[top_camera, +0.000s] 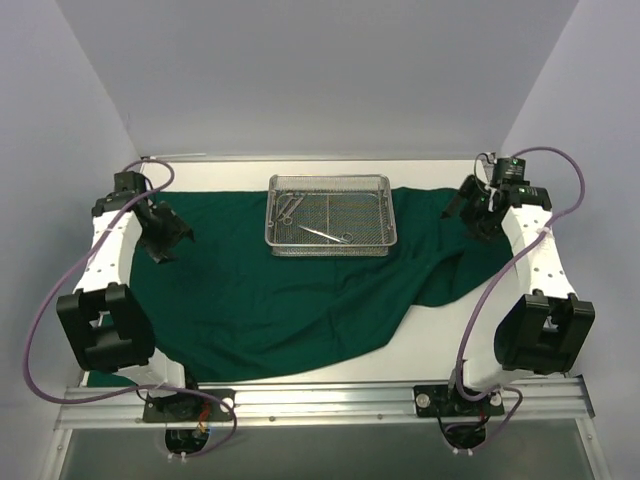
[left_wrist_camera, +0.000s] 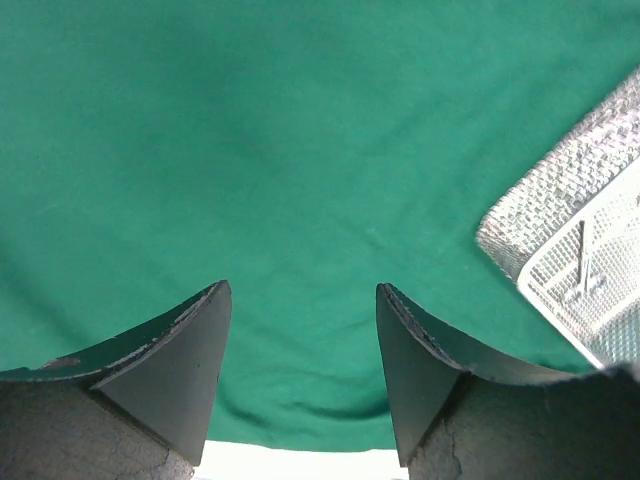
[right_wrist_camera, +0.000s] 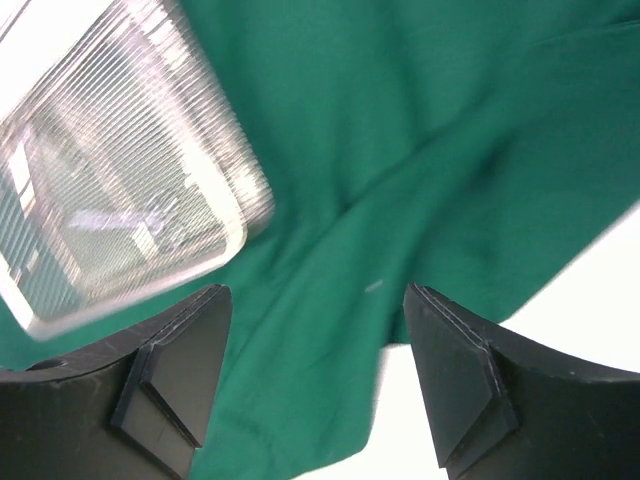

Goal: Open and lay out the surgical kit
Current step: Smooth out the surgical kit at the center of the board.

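The green cloth (top_camera: 280, 310) lies opened over the white bench (top_camera: 450, 340). The wire-mesh tray (top_camera: 330, 250) sits on the cloth at the back centre, with slim steel instruments (top_camera: 325, 233) lying flat inside it. The left gripper (left_wrist_camera: 303, 290) hovers over the cloth near its left edge, fingers apart with nothing between them. The right gripper (right_wrist_camera: 315, 290) hangs over the cloth's right side, just beside the tray, also spread wide and empty.

The cloth is not flat everywhere. Its right half is creased and its near right edge cuts in on a slant, leaving bare bench there. If either gripper pulls the cloth to smooth it, the tray on top would probably slide or swing with it, and the loose instruments could shift or tangle. Taking the instruments out looks delicate too: they are thin, lie flush on the mesh, and a finger could catch the wire or the rim and drag the tray instead.

How many instruments are in the tray cannot be settled. From above only two or three thin shapes show, and some may overlap. The right wrist view of the tray is smeared with blur, and the left wrist view cuts off all but one corner. The arms hide the cloth's near left corner and part of its far right edge.
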`<state>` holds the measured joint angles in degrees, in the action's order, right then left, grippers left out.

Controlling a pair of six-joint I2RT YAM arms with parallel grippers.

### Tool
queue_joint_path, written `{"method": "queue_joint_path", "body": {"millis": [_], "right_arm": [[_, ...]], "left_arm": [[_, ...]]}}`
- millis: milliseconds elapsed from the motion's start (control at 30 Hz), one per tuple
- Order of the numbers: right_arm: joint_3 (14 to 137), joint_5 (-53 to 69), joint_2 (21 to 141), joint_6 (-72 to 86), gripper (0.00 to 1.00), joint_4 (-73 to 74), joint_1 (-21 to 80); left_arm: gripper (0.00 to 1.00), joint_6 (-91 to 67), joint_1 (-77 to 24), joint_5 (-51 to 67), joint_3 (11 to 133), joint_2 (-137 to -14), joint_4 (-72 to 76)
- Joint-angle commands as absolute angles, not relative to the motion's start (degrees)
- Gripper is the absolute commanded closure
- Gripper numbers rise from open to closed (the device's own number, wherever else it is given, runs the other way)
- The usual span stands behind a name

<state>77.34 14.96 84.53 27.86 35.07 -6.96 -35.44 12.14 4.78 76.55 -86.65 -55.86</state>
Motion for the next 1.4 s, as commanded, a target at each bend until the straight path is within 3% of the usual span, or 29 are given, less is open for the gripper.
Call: {"method": "queue_joint_path", "body": {"millis": [0,400,567,933,1133,1267,1333,1367], "right_arm": [[79.10,9.50,88.41,26.37,0.30,35.77,-10.36],[99.48,-6.58,111.26,28.73,0.28,43.76,-10.81],[102.13,-7.74,117.15,30.67,0.37,46.31,-10.72],[96.51,-9.84,116.89,31.73,0.38,44.48,-10.46],[96.59,-9.40,118.21,31.90,0.50,43.68,-10.46],[97.03,-10.37,117.69,32.08,0.73,43.24,-10.63],[97.29,-10.46,117.34,32.08,0.77,43.77,-10.81],[97.21,-10.55,117.07,32.17,0.84,43.86,-10.98]], "left_arm": [[0.32,-33.22,10.28,12.03,82.09,-91.48,-49.24],[0.32,-32.78,8.70,17.40,85.07,-105.11,-47.72],[0.32,-32.70,8.44,16.18,87.36,-107.05,-48.16],[0.32,-31.55,8.61,15.64,87.80,-108.19,-48.52],[0.31,-31.29,8.61,15.38,88.51,-108.28,-49.04],[0.31,-31.20,8.61,15.21,87.89,-107.76,-49.04],[0.31,-31.20,8.61,15.21,87.54,-107.58,-48.96],[0.31,-31.20,8.53,15.21,87.19,-107.32,-48.96]]}}
